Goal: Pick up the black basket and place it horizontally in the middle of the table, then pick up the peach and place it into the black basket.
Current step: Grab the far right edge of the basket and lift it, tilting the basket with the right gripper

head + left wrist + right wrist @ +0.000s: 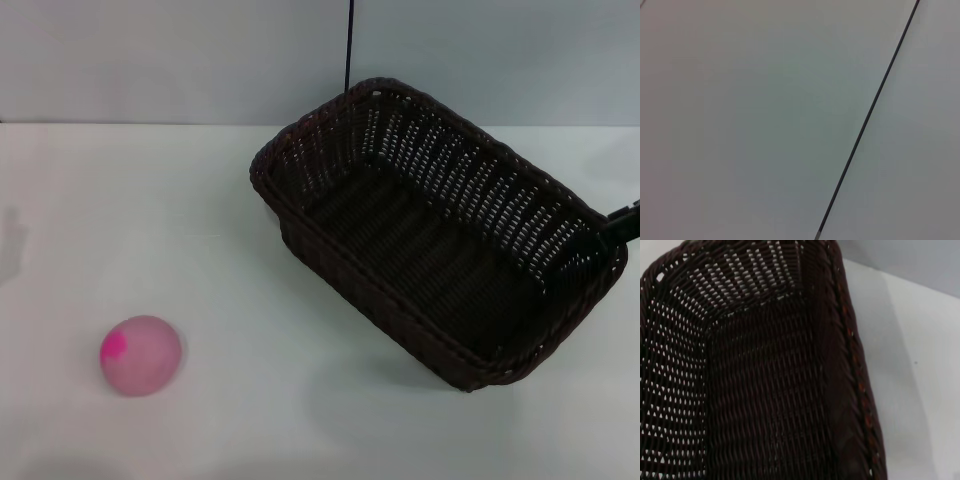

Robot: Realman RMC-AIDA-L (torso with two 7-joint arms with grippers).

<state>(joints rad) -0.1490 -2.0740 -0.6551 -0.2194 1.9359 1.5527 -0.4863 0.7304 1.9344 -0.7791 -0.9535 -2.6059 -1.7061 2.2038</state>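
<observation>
While the black basket (430,235) seems tilted, the table (280,400) lies flat.

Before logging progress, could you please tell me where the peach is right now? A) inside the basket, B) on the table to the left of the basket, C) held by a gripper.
B: the peach sits on the bare table, well apart from the empty basket.

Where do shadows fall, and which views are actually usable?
Head view: soft shadow on the table under the black basket, which looks tilted; fainter one by the peach; right gripper barely in frame. Left wrist view: only blank surface and a dark line. Right wrist view: weave fills it, dim inside.
</observation>
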